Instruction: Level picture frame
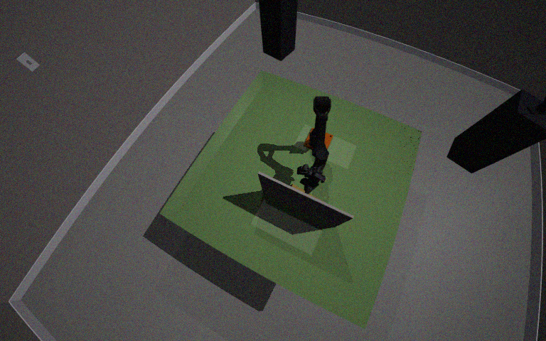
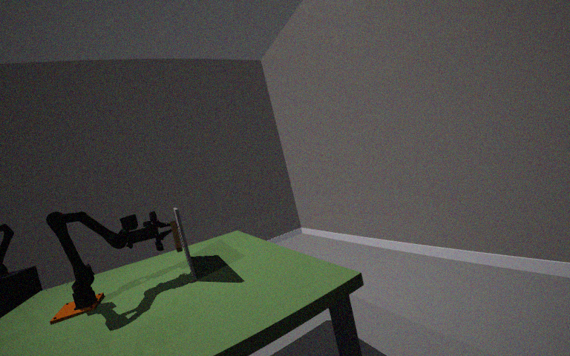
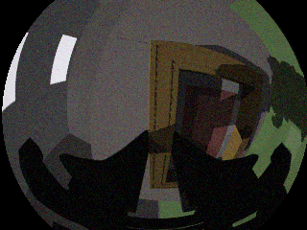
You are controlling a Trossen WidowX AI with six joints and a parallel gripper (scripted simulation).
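Observation:
The picture frame has a brown wooden border around a dark picture with red and yellow patches. It is against the upright grey panel. My gripper is shut on the frame's border bar, the one farthest from the table, with one finger on each side in the wrist view. The top camera sees the panel's back and only a sliver of the frame; the exterior camera sees the frame nearly edge-on. The screw and notched strip are hidden. I cannot tell the frame's tilt.
The panel stands on the green table. My arm's orange base plate is on the frame's side of the panel. Dark block-like objects are beyond the table.

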